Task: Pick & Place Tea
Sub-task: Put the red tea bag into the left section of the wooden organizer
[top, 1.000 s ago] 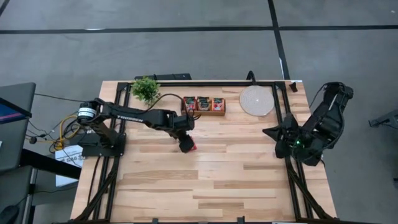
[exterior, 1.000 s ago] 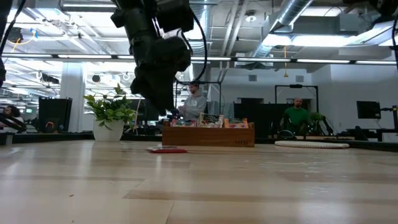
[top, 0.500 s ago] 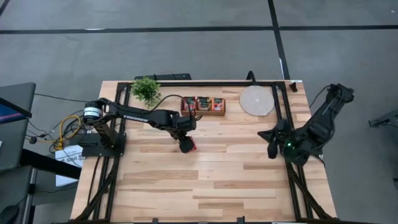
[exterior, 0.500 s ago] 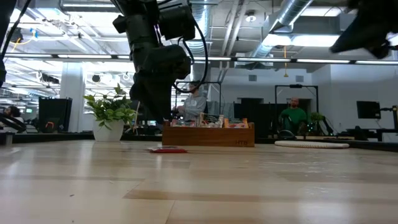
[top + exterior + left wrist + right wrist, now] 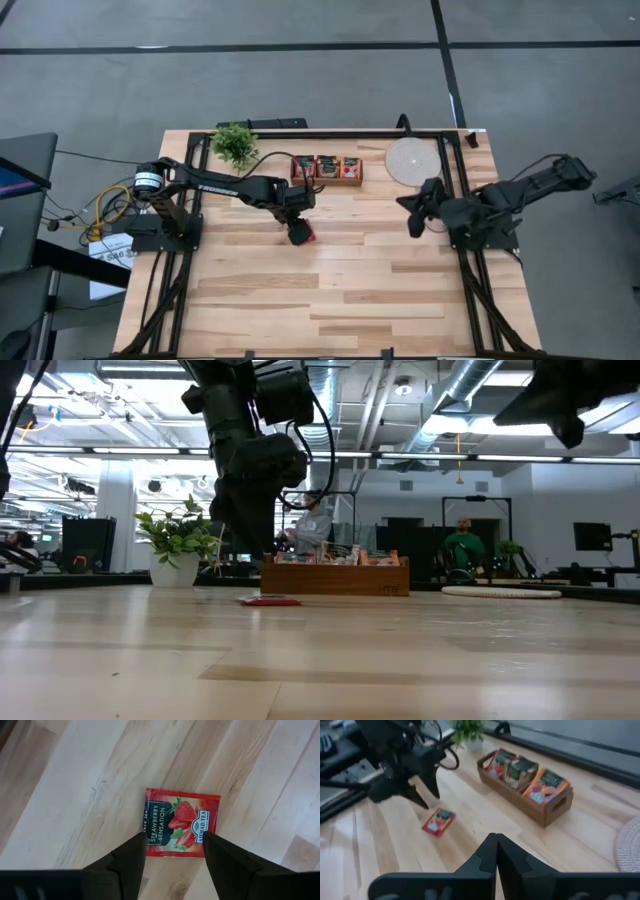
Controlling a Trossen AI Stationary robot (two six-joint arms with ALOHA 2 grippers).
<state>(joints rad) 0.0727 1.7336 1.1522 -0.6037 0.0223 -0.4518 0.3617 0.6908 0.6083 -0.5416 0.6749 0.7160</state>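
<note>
A: Report left claw (image 5: 299,233) status.

B: I see it hanging just above the tabletop (image 5: 350,290), a little toward 10 o'clock of the tabletop's centre; its fingers (image 5: 131,862) are spread apart, holding nothing; a red tea sachet (image 5: 181,822) lies flat on the wood, its near edge between the fingertips.

A: And the remaining tea?

B: I see further sachets (image 5: 521,771) standing in a wooden tray (image 5: 546,810) at 12 o'clock of the left claw, near the far edge; a potted plant (image 5: 234,143) sits at 9 o'clock of the tray, a round pale disc (image 5: 412,161) at 3 o'clock of it.

A: Right claw (image 5: 414,209)?

B: Raised over the tabletop's 3 o'clock side; fingers pressed together, empty.
</note>
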